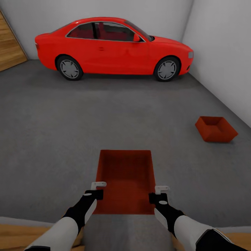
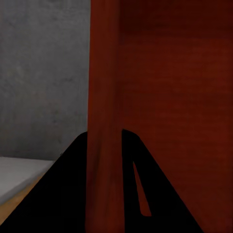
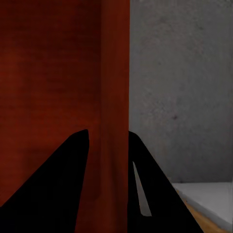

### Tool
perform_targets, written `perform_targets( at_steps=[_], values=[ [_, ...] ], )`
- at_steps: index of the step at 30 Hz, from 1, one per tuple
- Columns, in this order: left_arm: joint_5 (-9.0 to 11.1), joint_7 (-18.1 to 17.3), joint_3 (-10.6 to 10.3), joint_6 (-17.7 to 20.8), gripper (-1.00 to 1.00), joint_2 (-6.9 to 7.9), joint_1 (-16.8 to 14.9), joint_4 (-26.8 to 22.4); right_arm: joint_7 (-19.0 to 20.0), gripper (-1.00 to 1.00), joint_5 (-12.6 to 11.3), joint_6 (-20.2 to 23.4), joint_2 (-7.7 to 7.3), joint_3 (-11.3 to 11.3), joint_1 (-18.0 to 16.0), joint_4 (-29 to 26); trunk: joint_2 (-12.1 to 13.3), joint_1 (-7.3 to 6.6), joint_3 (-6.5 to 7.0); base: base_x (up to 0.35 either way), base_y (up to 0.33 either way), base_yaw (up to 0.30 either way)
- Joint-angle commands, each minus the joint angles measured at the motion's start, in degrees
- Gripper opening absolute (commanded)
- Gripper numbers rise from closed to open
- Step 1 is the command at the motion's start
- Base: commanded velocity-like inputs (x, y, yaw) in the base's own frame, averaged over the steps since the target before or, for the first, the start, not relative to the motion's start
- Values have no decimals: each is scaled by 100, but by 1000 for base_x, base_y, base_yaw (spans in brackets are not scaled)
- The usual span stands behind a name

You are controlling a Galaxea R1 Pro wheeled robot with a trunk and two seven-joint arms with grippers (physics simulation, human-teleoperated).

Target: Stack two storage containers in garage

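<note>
I am holding a red-orange storage container (image 1: 126,179) in front of me above the dark grey garage floor (image 1: 87,118). My left gripper (image 1: 96,190) is shut on its left wall (image 2: 103,111), and my right gripper (image 1: 158,194) is shut on its right wall (image 3: 115,111). In both wrist views the dark fingers straddle the wall. The other storage container (image 1: 215,128) rests on the floor ahead to the right, close to the white wall, turned at an angle.
A red car (image 1: 113,48) is parked across the far end of the garage. A wooden door (image 1: 10,43) shows at the far left. White walls (image 1: 223,52) close the back and right. A light sill and wood planks (image 1: 14,237) lie at my base.
</note>
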Motion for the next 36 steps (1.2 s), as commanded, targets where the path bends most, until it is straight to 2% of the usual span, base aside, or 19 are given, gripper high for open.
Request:
perform_targets(
  at_steps=[1,36],
  values=[
    [47,24,123,37,-100,23,-6,-243,2,-100,-64,-5,-9,158,1,301,-5,4,-6,321,0,0],
    [45,24,123,36,-100,23,-6,-243,2,-100,-61,-5,-9,155,1,301,-5,4,-6,321,0,0]
  ],
)
